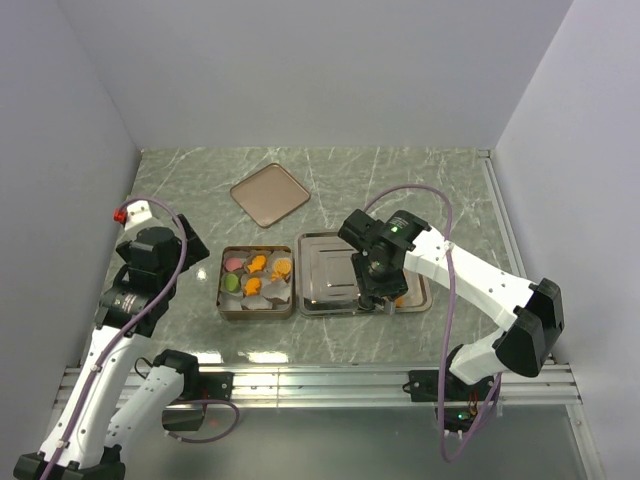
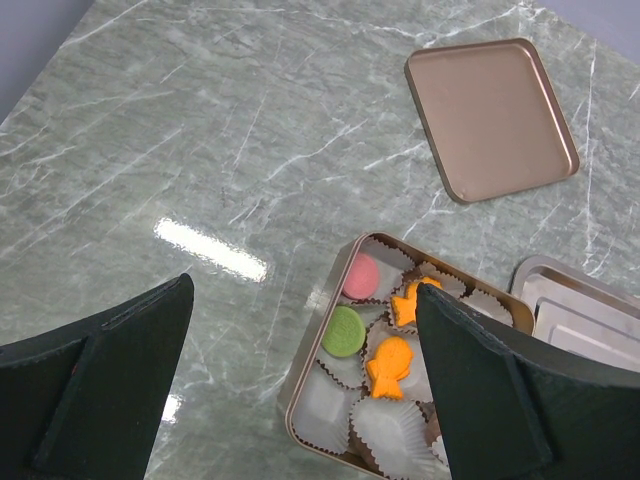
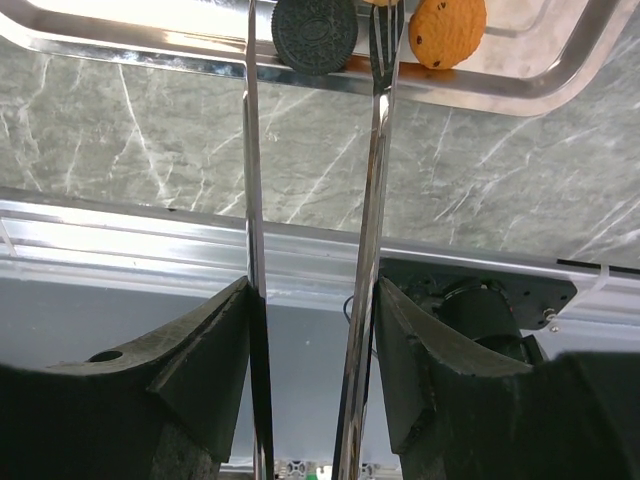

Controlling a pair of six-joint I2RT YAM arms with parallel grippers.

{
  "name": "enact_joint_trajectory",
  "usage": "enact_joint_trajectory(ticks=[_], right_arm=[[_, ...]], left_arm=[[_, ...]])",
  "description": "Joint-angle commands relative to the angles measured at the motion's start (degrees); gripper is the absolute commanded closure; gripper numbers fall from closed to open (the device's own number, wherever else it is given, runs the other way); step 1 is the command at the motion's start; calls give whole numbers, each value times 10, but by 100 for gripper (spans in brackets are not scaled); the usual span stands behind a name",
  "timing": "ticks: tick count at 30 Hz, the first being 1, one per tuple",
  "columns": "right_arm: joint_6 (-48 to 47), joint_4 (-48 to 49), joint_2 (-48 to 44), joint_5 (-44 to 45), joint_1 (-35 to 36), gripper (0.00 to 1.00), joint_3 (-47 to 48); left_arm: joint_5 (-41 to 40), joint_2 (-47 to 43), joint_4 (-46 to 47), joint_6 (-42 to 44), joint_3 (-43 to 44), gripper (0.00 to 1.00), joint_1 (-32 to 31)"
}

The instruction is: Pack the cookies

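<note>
Cookies partly fill the tin, and 1 dark cookie lies on the tray between the tongs that our right gripper grips, seemingly not yet pinched, so we should squeeze gently at its middle; our left gripper hangs spread wide.

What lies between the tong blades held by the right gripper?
In the right wrist view, a dark round cookie lies between the tips of the tongs, on the silver tray. The blades appear not to touch it.
</note>
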Motion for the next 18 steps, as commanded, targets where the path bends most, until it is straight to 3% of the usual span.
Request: enact_joint_trajectory(ticks=[1, 18], right_arm=[[9, -23, -21, -2, -3, 43, -7], [-3, -36, -19, -26, 8, 43, -11]], left_arm=[[0, -7, 21, 2, 1, 0, -2], [0, -7, 18, -2, 1, 0, -2]])
